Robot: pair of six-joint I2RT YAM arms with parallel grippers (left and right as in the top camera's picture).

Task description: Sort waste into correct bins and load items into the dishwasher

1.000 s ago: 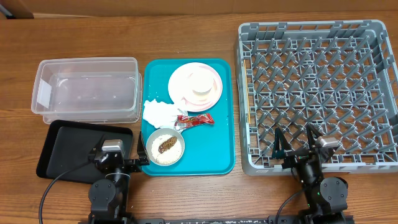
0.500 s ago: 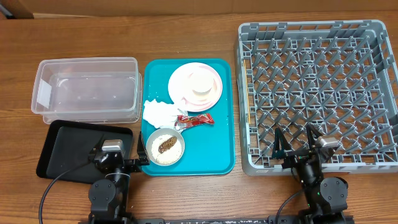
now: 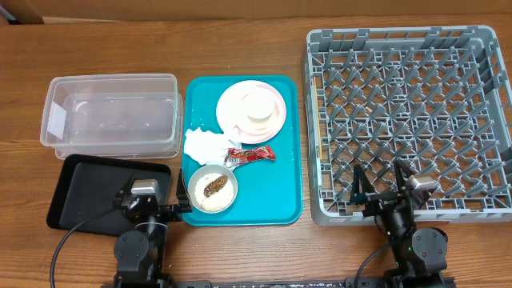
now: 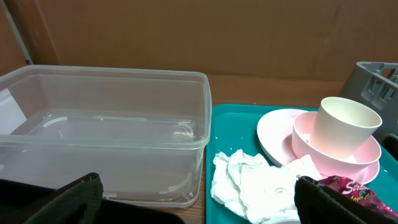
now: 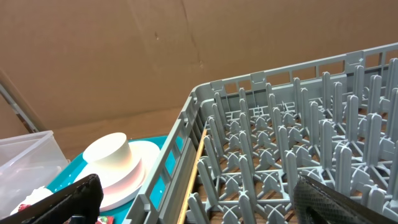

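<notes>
No sorting has begun, by my judgement. The grey dish rack [image 3: 408, 120] fills the 3 o'clock side. The teal tray [image 3: 284, 188] sits centre, the clear tub [image 3: 112, 116] at 10 and the black tray [image 3: 88, 188] at 8. On the teal tray, the plate [image 3: 232, 108] lies at 12, the rice bowl [image 3: 212, 190] at 7, the napkin [image 3: 204, 144] at 9 and the wrapper [image 3: 250, 154] mid-tray. The left gripper [image 4: 199, 211] and right gripper [image 5: 199, 205] gape wide and hold nothing. The next move likely calls for the left to reach the napkin.
</notes>
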